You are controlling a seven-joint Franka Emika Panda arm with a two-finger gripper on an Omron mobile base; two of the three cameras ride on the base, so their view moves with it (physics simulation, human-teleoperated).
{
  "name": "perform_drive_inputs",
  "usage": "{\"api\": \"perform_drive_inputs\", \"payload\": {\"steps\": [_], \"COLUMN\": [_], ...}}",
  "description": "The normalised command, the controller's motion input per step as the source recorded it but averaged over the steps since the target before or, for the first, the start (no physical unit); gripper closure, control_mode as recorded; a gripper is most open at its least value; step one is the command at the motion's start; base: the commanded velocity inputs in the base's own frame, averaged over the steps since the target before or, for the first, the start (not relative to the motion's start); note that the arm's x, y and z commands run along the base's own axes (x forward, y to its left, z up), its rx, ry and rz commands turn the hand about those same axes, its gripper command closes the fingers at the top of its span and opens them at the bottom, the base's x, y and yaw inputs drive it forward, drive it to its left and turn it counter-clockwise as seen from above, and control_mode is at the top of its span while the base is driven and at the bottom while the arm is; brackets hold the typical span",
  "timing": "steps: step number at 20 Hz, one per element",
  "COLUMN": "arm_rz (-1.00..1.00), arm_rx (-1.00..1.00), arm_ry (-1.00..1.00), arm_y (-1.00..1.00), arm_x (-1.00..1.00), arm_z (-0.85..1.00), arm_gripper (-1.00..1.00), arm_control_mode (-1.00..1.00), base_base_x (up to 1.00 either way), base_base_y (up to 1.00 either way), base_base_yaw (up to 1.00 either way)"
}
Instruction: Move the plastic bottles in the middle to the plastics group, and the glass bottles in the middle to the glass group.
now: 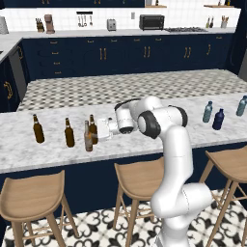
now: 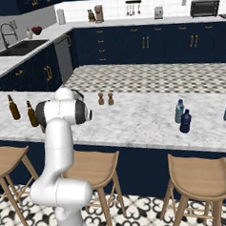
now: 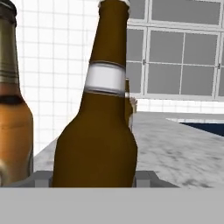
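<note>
Reaching left along the marble worktop point(image 1: 159, 140), pincer point(image 1: 102, 129) pinching dark brown bottle point(image 1: 93, 129), upright, amber bottle point(image 1: 88, 137) just beside. Standing further left, well apart: two glass-group bottles point(image 1: 38, 129) and point(image 1: 69, 133). Sitting far right: navy bottle point(image 1: 218, 119) beside a teal bottle point(image 1: 207, 112), another teal point(image 1: 241, 105) near.

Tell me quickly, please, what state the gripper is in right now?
Gripper: closed around the dark brown bottle at its body, on the counter beside the amber bottle.
</note>
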Motion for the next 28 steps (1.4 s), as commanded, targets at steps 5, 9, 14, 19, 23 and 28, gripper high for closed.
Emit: {"api": "perform_drive_inputs", "payload": {"steps": [5,9,14,19,23,28], "arm_rz": [0.0,0.0,0.0,0.0,0.0,0.0], "arm_rx": [0.0,0.0,0.0,0.0,0.0,0.0], "arm_ry": [0.0,0.0,0.0,0.0,0.0,0.0], "arm_y": [-0.12,-0.2,-0.14,-0.02,0.0,-0.14], "arm_x": [0.05,0.0,-0.02,-0.04,-0.1,-0.2], "arm_z": [-0.1,0.0,0.0,0.0,0.0,0.0], "arm_gripper": [-1.0,-1.0,-1.0,-1.0,-1.0,-1.0], "arm_control_mode": [-1.0,-1.0,-1.0,-1.0,-1.0,-1.0], "base_base_x": [0.0,0.0,0.0,0.0,0.0,0.0], "base_base_y": [0.0,0.0,0.0,0.0,0.0,0.0], "base_base_yaw": [0.0,0.0,0.0,0.0,0.0,0.0]}}
